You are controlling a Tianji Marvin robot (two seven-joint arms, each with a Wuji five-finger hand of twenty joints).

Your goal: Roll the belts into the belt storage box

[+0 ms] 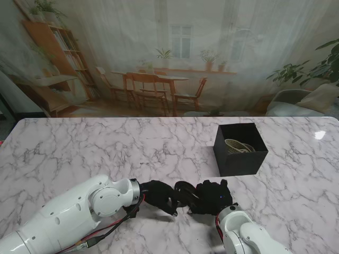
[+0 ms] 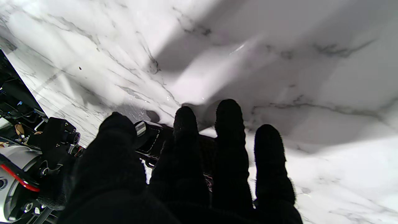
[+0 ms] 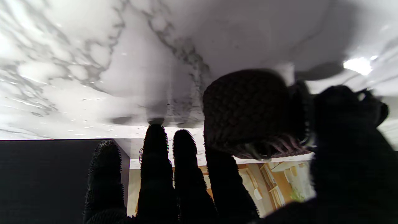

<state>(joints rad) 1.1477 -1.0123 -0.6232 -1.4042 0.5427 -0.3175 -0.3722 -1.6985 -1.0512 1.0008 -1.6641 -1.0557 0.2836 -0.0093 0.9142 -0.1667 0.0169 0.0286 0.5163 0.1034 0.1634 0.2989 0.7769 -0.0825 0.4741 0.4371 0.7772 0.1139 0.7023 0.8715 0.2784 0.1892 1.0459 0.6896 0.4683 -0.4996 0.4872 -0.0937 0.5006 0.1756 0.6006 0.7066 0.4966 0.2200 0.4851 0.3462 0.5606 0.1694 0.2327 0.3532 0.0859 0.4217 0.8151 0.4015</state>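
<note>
Both our robot hands meet near us on the tabletop (image 1: 79, 153): left robot hand (image 1: 158, 194) and right robot hand (image 1: 212, 197) clamp the dark belt (image 1: 184, 192) between them. Belt storage box (image 1: 239, 150) sits farther out beyond the right robot hand, a light coiled belt (image 1: 239, 146) inside.

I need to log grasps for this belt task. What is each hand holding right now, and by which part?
Both hands, left hand and right hand, meet on the dark rolled belt, pinching its coil from opposite sides.
</note>
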